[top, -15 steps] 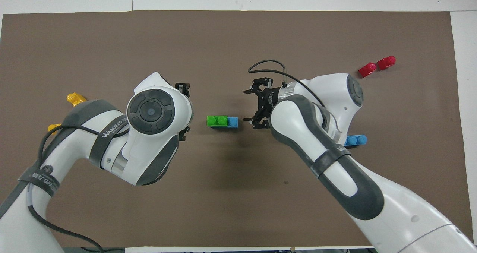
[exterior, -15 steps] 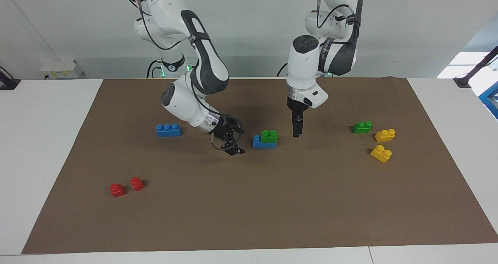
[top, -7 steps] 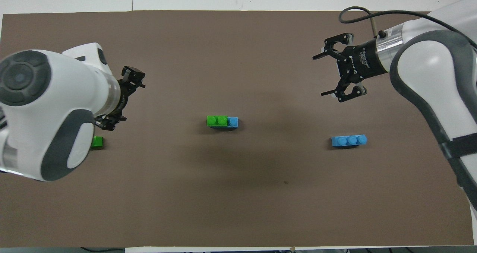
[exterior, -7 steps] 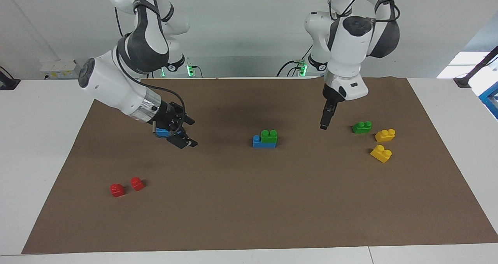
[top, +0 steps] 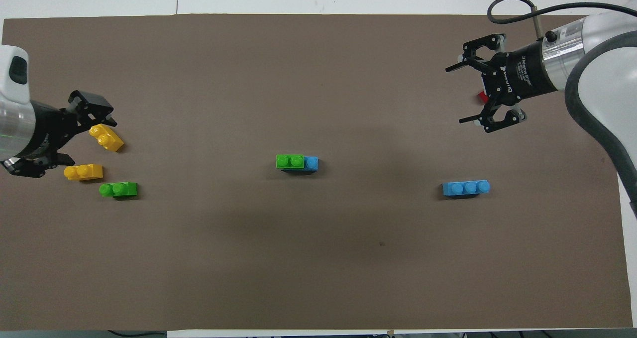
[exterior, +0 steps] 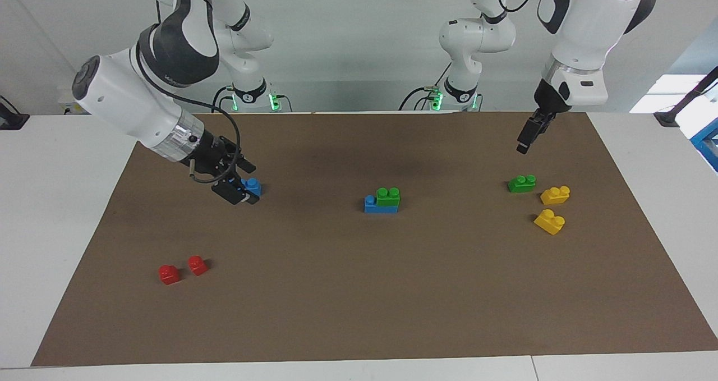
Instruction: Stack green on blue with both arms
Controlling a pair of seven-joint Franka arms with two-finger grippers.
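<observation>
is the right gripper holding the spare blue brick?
No. In the overhead view the right gripper hangs open and empty in the air, while the spare blue brick lies untouched on the brown mat.

Bright even light, soft shadows; sharp focus

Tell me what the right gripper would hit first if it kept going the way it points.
Probably the brown mat, beside the lone blue brick: the right gripper slants down toward the table's middle. Depth is unclear; it might clip that brick.
</observation>
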